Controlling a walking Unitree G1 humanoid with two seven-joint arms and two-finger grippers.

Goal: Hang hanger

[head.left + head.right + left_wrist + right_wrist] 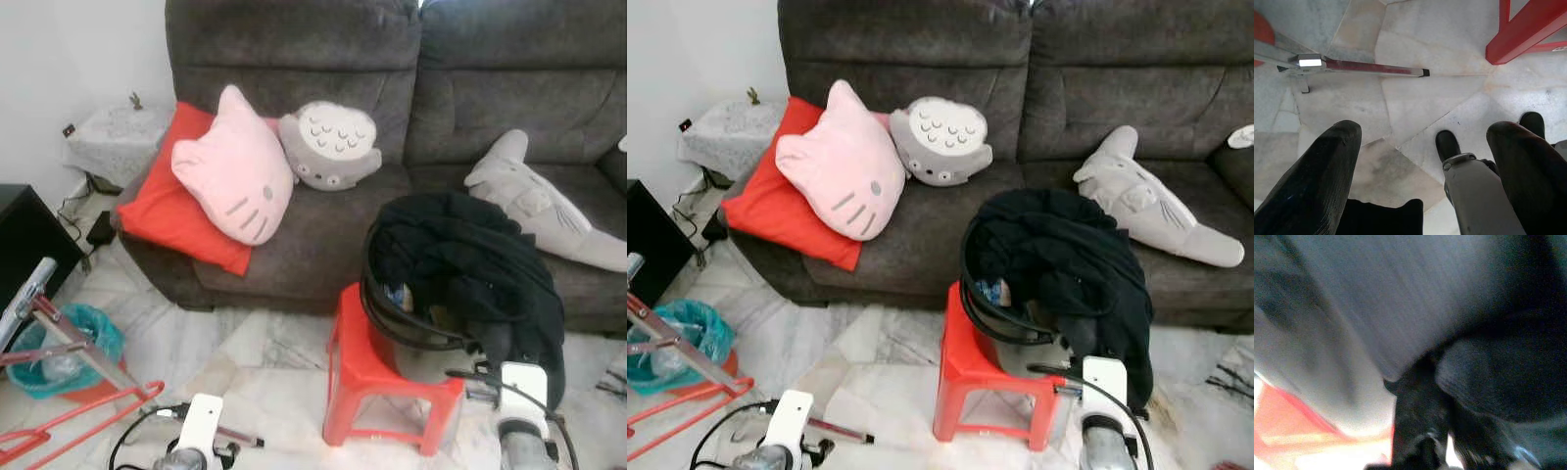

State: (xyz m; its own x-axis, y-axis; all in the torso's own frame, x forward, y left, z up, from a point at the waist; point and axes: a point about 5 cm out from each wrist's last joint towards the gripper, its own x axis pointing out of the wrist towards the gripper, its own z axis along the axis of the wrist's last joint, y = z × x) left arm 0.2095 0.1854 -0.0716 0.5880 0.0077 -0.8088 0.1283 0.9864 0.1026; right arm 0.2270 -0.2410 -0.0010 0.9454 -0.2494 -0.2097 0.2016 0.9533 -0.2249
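Observation:
A grey basket [416, 354] stands on a red plastic stool [367, 377] before the sofa, heaped with black clothes [460, 257]. Black curved bars [390, 311], which are its rim and handle, run around its top. My right gripper [497, 348] reaches up against the basket's right side, under the hanging black cloth; the right wrist view is blurred, showing the grey basket wall [1376, 298] and dark cloth [1498, 372] very close. My left gripper [1422, 142] hangs low at the left, open and empty over the marble floor [1430, 93].
A red and silver drying rack [69, 411] stands at the left, its bar [1371, 67] lying over the floor by my left arm. A teal bin [69, 348] sits behind it. The grey sofa [323, 230] carries a pink cat pillow [235, 171], red cushion, grey plush and shark toy [539, 201].

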